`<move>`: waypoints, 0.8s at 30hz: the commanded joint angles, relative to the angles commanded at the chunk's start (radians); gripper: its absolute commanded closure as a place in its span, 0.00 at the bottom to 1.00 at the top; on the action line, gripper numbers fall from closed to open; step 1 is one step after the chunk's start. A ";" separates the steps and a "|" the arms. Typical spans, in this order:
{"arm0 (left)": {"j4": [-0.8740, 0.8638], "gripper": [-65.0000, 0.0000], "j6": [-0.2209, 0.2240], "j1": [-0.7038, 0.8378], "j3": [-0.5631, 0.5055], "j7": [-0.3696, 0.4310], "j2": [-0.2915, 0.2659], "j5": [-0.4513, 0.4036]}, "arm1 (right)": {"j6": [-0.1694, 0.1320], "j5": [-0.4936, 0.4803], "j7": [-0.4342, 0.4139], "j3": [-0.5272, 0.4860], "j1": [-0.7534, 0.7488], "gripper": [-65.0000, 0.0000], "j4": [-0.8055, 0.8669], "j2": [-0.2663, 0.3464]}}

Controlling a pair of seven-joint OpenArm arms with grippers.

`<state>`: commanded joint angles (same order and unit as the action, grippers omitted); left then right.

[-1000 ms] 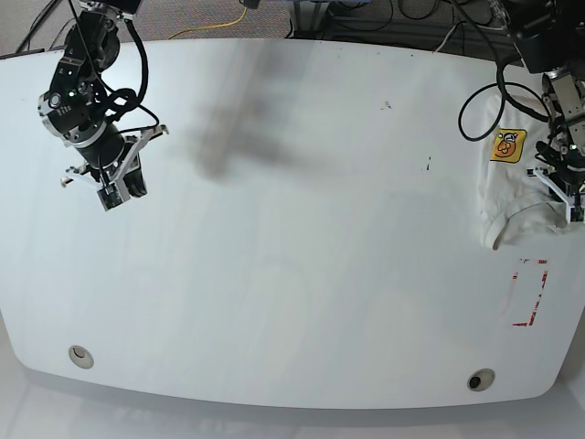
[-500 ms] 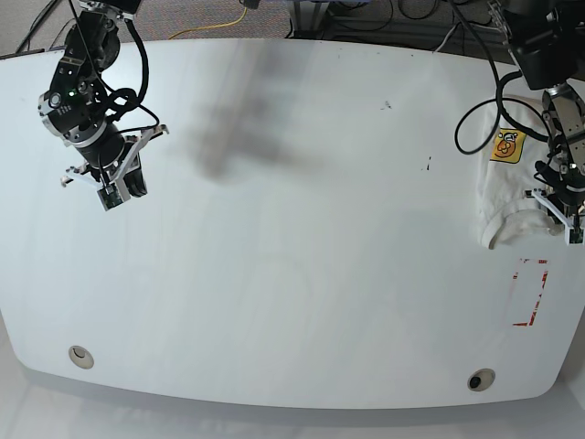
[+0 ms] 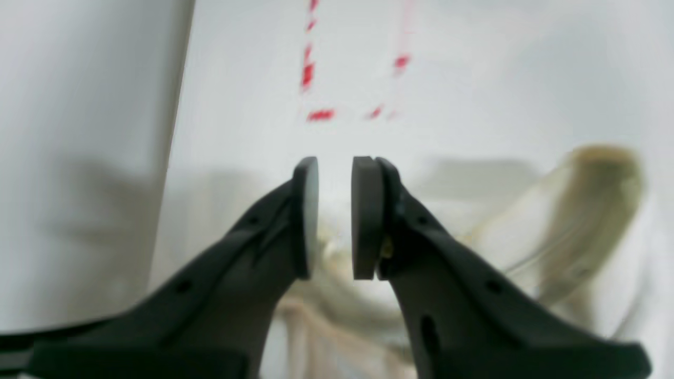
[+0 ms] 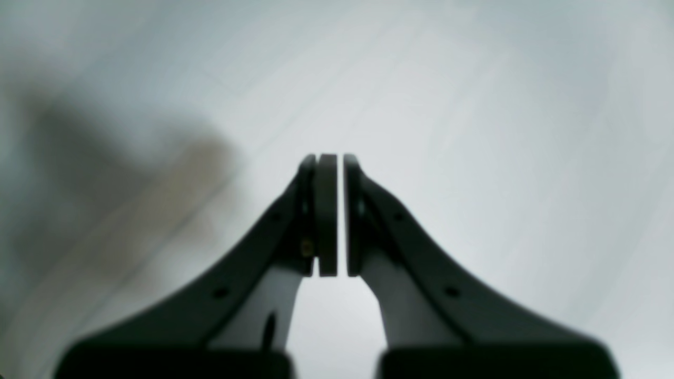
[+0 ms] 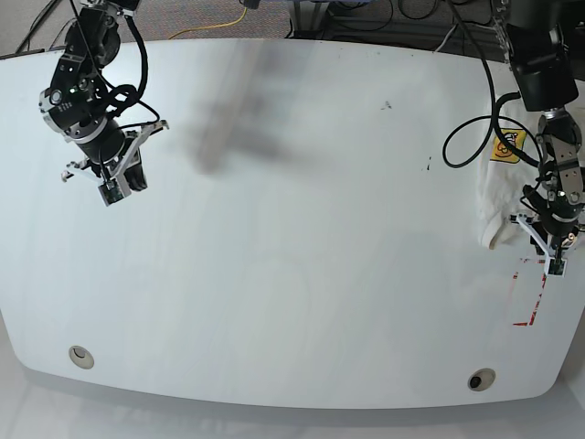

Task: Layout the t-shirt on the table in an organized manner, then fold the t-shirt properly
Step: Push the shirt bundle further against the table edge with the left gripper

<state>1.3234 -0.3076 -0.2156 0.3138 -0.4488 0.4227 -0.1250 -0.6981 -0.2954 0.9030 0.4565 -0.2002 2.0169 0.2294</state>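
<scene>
T-shirt (image 5: 498, 197) lies bunched at table (image 5: 302, 274) far edge on L-arm side, near red-outlined mark (image 5: 532, 293); graphic patch just visible by the arm; not laid out yet.

L gripper (image 5: 551, 254) sits at the lower end of the bundle; wrist view shows pads (image 3: 363, 221) a narrow gap apart, nothing clamped between; cloth (image 3: 590, 210) blurred behind and below, so contact w/ fabric prob. but not confirmed.

R gripper (image 5: 114, 178) hangs over bare table well apart from shirt; pads nearly closed w/ a slim gap, empty.

Risks:
- gap narrow; closing here may catch only a thin fold or miss; fabric slips on pull;
- shirt at table edge; a drag the wrong way could tip it off;
- single-point pull on a bunched shirt may twist it further; R arm too far off to assist.
</scene>
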 joint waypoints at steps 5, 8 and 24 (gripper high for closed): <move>0.226 0.86 0.000 0.133 0.032 0.000 -0.015 0.008 | 0.000 0.002 0.000 0.000 -0.009 0.98 0.000 -0.006; 0.344 0.86 -0.002 0.213 0.043 0.000 -0.058 0.048 | 0.000 0.002 0.000 0.000 -0.014 0.98 0.000 -0.008; 0.410 0.86 -0.087 0.446 0.046 0.002 -0.166 0.071 | 0.000 0.002 0.000 -0.002 -0.012 0.98 0.000 -0.034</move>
<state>1.7331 -0.3951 0.2309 0.3598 -0.4473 0.2570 -0.0545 -0.6981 -0.2938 0.9030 0.4549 -0.2125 2.0169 0.1956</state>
